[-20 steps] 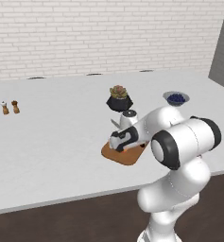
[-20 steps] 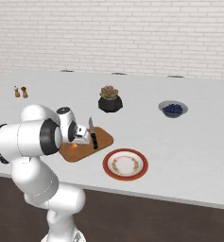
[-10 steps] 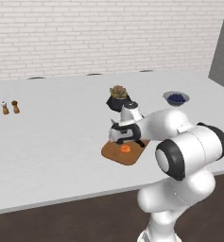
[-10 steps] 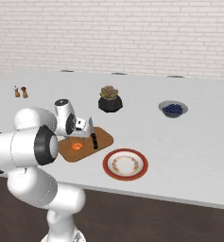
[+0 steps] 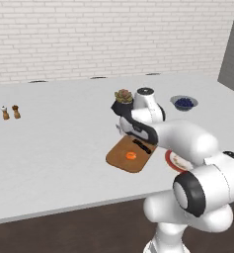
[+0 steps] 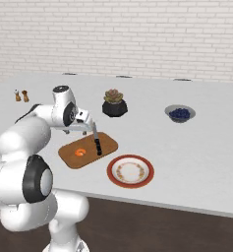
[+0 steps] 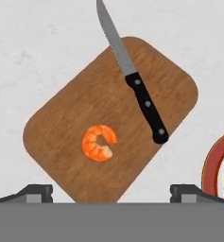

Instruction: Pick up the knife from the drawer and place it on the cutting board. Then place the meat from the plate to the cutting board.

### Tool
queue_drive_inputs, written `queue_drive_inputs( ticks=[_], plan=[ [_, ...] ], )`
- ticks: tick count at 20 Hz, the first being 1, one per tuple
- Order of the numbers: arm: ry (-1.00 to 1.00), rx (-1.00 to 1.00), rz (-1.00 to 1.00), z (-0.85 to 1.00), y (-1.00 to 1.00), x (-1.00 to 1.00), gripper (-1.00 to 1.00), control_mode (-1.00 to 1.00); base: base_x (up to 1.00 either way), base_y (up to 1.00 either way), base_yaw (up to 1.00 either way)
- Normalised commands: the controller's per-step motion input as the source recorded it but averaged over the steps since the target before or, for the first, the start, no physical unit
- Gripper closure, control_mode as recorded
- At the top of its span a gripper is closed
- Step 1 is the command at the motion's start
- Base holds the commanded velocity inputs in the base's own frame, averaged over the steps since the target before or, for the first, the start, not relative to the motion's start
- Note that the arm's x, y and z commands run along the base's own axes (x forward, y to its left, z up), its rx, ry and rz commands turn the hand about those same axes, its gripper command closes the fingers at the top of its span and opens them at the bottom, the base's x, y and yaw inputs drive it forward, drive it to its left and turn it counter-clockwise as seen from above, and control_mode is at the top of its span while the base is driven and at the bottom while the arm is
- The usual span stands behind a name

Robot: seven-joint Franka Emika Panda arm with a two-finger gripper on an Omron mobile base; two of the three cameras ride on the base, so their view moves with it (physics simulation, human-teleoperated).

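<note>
The gripper (image 7: 111,191) hangs above the cutting board (image 7: 71,127) with its jaws spread wide and nothing between them. The meat (image 7: 99,142), a curled orange-red lump, lies on the board's middle, apart from the knife (image 7: 146,108). The knife rests with its black handle on the board and its grey blade tip reaching past the board's edge over the white desk (image 7: 33,42). The plate (image 6: 130,171) sits just beside the board, and the potted plant (image 6: 113,102) stands behind it.
</note>
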Motion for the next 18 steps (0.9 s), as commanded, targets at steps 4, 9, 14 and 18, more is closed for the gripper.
queue_drive_inputs(
  ticks=[4, 9, 14, 18],
  plan=[
    [0.05, 0.0, 0.0, 0.7, -0.03, -0.59, -1.0, -1.0, 0.0, 0.0, 0.0],
    [0.01, 0.0, 0.0, 0.51, 0.0, -0.72, -1.0, -1.0, 0.0, 0.0, 0.0],
    [0.0, 0.02, 0.0, 0.23, 0.0, -0.9, -1.0, -1.0, 0.0, 0.0, 0.0],
    [0.0, 0.03, 0.01, 0.0, 0.0, -0.99, -1.0, -1.0, 0.0, 0.0, 0.0]
  ],
)
